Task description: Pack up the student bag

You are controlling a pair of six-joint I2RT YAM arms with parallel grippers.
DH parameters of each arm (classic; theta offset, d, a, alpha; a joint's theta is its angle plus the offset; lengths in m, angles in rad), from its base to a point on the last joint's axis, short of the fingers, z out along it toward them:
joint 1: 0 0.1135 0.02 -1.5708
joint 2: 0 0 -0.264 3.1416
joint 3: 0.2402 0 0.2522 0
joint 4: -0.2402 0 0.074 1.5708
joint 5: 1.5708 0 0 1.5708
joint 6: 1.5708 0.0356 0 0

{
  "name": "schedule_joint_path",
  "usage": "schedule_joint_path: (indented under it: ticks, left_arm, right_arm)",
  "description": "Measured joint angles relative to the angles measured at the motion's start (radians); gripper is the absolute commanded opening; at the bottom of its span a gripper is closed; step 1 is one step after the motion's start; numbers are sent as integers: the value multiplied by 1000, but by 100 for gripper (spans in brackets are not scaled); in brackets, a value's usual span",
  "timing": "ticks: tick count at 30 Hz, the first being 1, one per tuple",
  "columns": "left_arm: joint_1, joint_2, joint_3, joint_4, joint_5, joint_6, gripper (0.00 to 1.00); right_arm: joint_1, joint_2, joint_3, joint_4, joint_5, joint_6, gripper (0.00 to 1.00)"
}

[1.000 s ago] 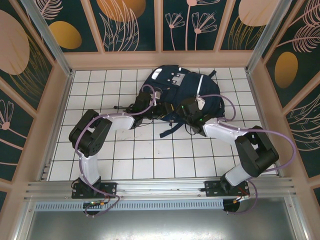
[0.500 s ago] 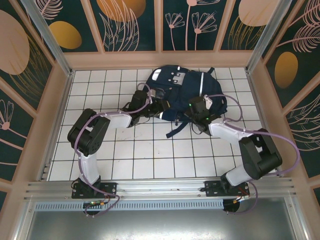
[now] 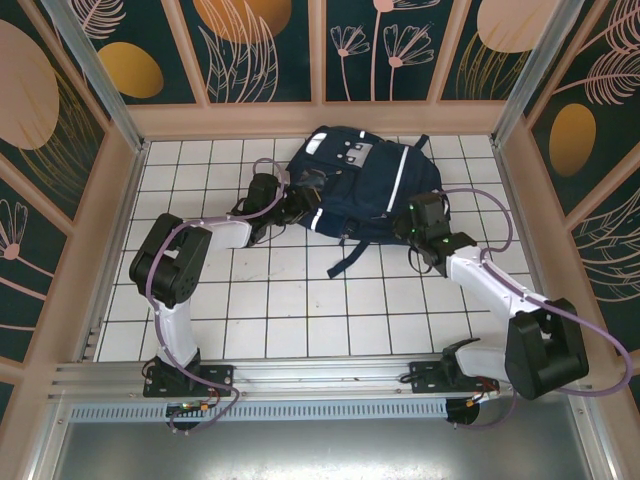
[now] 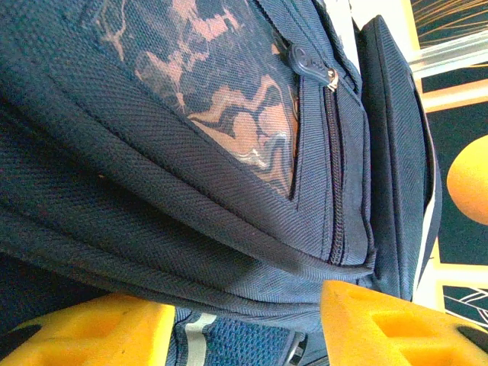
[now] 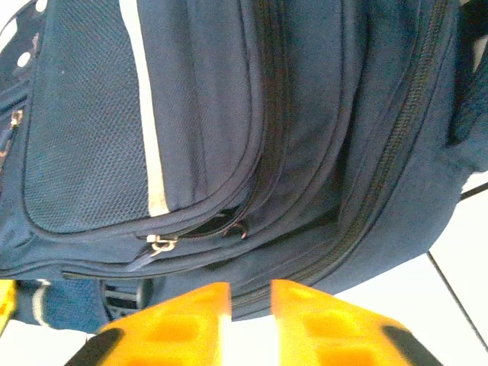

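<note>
Two grippers flank the student bag [image 3: 362, 185], which lies flat on the white tiled table [image 3: 300, 300] toward its far edge, near the middle. Its length seems to run slantwise from far left to near right, and a loose strap [image 3: 345, 262] trails toward the arms. The left gripper [image 3: 297, 203] is pressed up to the bag's left flank. Seen from its wrist, the left gripper [image 4: 244, 332] has its yellow fingers spread wide, with the bag's seamed edge right ahead and a dark zipper pull [image 4: 309, 65] well beyond reach. The right gripper [image 3: 413, 213] sits at the near-right corner. Its wrist view shows the right gripper [image 5: 252, 309] drawn narrow, with only a sliver of tile between the fingers and nothing in them. Just ahead of those tips runs a zipper line, with a small metal pull [image 5: 162, 242] a little to their left beside the white stripe [image 5: 145, 114] – and the zip looks slightly parted there. Judging by this, the right arm is better placed for the zipper, since its pull is nearest, while the left could brace the bag – though a narrow grip would have to meet a small, floppy tab squarely.
</note>
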Motion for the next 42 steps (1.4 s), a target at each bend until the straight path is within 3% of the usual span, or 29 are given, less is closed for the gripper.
schedule_joint_path:
  ticks: [6,14,31,36,42]
  left_arm:
    - [0,-1,-19,11,0,-1,55]
    - [0,-1,-50,37,0,-5,55]
    - [0,16,-62,76,0,-21,55]
    - [0,16,-63,77,0,-23,55]
    - [9,16,-63,75,1,-21,55]
  right_arm:
    - [52,71,2,51,-26,30,42]
    - [106,201,108,64,37,32,41]
    - [117,357,161,123,105,98,45]
    - [126,414,202,101,131,95,32]
    - [129,383,202,49,134,32,31]
